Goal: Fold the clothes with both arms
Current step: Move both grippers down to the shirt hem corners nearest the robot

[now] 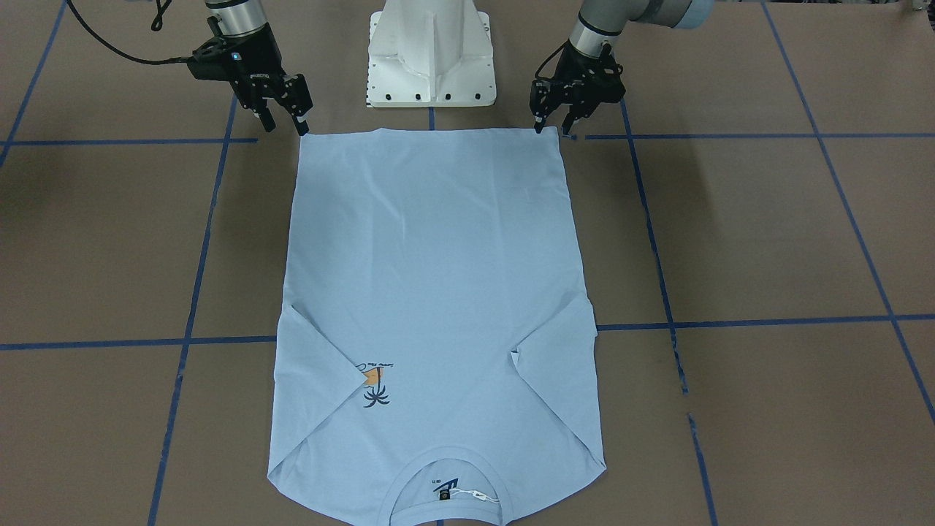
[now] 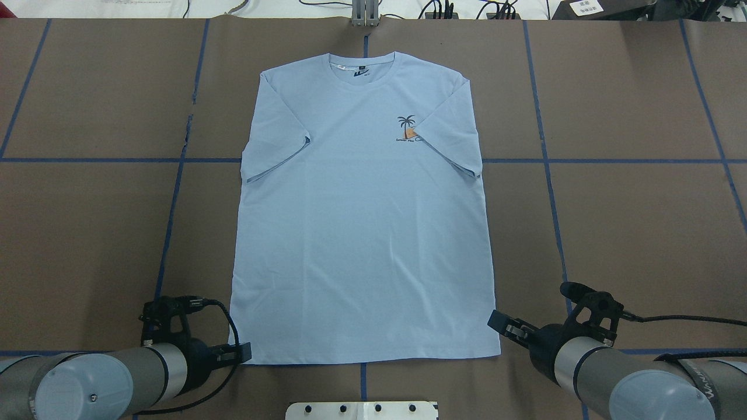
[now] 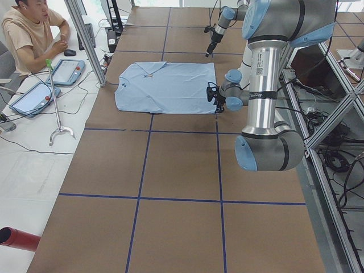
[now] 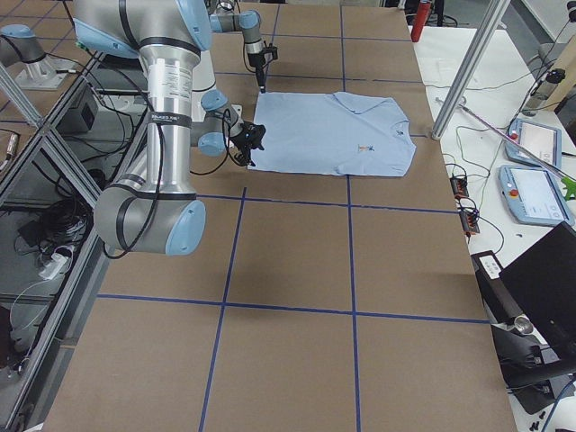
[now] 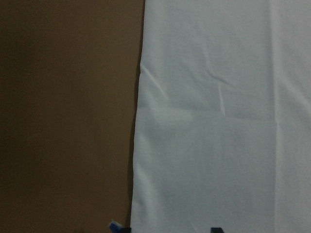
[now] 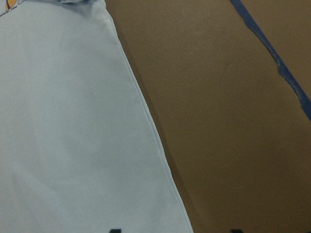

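T-shirt flat, hem corners within spread left claw, spread right claw, table surrounding

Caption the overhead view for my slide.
Flat light blue T-shirt, sleeves folded in, left end effector and right end effector open at its hem corners.

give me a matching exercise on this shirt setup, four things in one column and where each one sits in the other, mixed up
Things:
1. palm tree print
2. neck label
3. left hand
4. right hand

Places:
a. open, at the T-shirt's hem corner on the print's side
b. inside the collar
c. open, at the hem corner on the side without the print
d. on the chest, at the edge of a folded-in sleeve

Pairs: 1-d, 2-b, 3-c, 4-a
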Action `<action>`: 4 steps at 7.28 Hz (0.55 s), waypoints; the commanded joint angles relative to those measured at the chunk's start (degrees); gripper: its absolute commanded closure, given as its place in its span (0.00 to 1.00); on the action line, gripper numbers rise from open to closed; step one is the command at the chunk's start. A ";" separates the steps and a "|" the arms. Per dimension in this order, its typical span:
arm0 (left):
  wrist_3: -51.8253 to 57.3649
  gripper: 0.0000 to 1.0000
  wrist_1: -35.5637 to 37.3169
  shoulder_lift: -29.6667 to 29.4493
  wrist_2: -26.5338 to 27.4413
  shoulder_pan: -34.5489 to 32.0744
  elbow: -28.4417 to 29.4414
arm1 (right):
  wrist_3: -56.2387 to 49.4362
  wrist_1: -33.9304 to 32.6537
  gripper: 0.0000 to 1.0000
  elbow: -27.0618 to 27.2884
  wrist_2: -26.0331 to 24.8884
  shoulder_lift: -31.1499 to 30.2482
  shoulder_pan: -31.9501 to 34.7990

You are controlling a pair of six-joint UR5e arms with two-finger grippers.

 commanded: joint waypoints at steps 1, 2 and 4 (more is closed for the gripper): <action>-0.49 0.38 0.00 -0.11 0.04 0.59 0.89 | 0.01 0.00 0.19 -0.27 -0.38 -0.06 -0.10; -0.49 0.43 0.00 -0.28 0.04 0.68 0.98 | 0.01 0.00 0.19 -0.36 -1.07 -0.06 -0.36; -0.49 0.52 0.00 -0.37 0.04 0.68 0.98 | 0.01 0.00 0.18 -0.71 -1.34 -0.06 -0.54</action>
